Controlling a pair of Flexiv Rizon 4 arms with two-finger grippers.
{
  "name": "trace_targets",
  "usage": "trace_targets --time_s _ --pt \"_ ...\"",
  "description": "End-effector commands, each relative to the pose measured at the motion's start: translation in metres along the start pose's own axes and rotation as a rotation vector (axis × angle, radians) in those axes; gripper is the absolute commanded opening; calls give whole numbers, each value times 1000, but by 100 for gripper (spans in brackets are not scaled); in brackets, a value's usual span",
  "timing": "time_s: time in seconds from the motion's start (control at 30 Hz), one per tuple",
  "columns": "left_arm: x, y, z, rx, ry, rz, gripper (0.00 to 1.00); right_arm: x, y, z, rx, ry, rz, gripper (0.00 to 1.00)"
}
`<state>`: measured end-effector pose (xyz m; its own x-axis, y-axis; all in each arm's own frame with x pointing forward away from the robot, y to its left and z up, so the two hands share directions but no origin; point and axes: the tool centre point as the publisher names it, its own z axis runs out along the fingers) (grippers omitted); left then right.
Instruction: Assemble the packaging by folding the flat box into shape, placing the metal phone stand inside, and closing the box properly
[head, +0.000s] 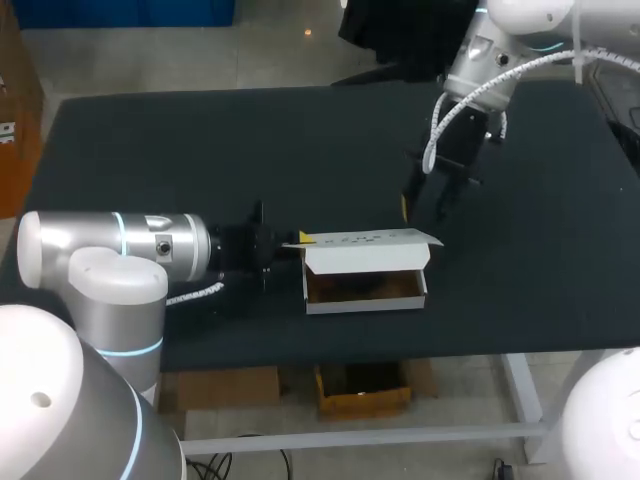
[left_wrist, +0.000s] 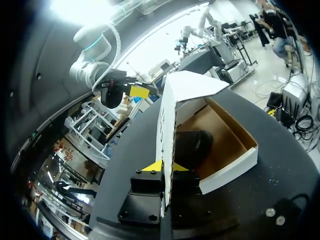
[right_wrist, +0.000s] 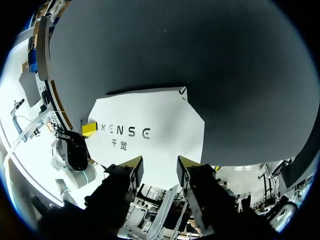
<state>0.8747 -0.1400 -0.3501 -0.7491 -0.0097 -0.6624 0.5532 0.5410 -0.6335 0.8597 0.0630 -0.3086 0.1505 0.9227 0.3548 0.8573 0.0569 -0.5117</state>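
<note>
A: Head view, quick: the box (head: 365, 290) lies on the table (head: 200, 150), its long axis running from my left arm's side to my right arm's. The tray is open and faces up.

B: And the lid (head: 365, 240)?

A: It's hinged on the box's far long edge and stands up, leaning a little, so it isn't closed. The left tool (left_wrist: 163, 167) is at the box's left short end. It pinches the lid's end edge, one yellow tip on each face.

B: Is the phone stand (left_wrist: 192, 145) in?

A: The left wrist view shows a dark lump on the box floor near the left end. I take that for it, though the shape is hard to read.

B: And the right tool (head: 425, 210)?

A: It hangs beyond the box's far side, toward the right end, over the lid's outer face. Its fingers are spread with nothing between them.

B: What does the next move turn on?

A: The lid has to swing from the far edge toward the box's near wall. The left arm is nearer and already on it. The right sits behind the lid, on the side to push from.

B: Anything in the way?

A: My guess is the phone stand, if it pokes above the box walls; I can't tell. The left tool at the box's end may also block the tuck.
</note>
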Motion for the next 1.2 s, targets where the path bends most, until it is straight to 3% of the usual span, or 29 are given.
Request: trace_targets --time_s 0.03,0.97,1.1,1.2 --pt "8 0 3 -1 -17 4 0 -7 -3 9 -1 12 1 40" --pt "9 1 -2 7 -37 2 0 -12 -5 17 7 7 -9 36" --pt "10 1 -2 9 -38 3 13 -12 -6 17 4 3 -13 36" --pt "10 0 -2 9 -39 6 14 -13 -6 17 2 3 -15 35"
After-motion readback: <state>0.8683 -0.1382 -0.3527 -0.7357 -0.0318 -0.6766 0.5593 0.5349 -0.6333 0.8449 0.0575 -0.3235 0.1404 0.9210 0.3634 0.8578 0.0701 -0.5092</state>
